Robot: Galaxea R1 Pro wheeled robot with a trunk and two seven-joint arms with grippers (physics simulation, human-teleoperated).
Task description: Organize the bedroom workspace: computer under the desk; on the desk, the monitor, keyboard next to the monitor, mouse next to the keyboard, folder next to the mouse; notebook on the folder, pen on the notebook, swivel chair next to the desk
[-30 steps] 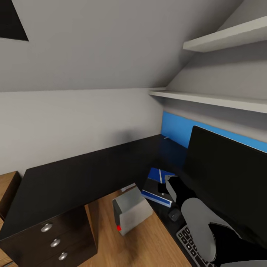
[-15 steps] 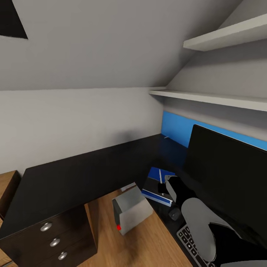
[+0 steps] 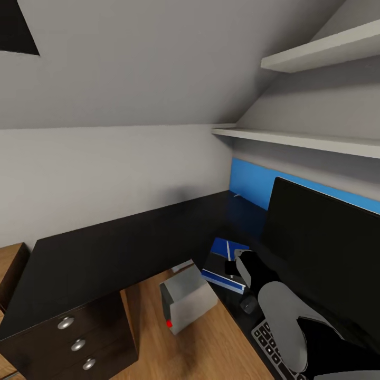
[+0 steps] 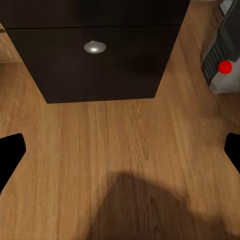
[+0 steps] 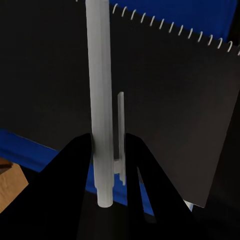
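Observation:
In the right wrist view my right gripper is shut on the white pen, which hangs just above the dark notebook with its pale binding dots. The notebook lies on the blue folder. From the head camera the folder and notebook sit on the black desk left of the monitor. The mouse and keyboard lie nearer to me. The grey computer stands on the floor under the desk. My left gripper is open over the wooden floor. The swivel chair is out of view.
The desk's black drawer unit stands at lower left, its knob close ahead of the left gripper. White shelves run above the blue back panel. A sloped ceiling hangs over the desk. A wooden chest edge shows far left.

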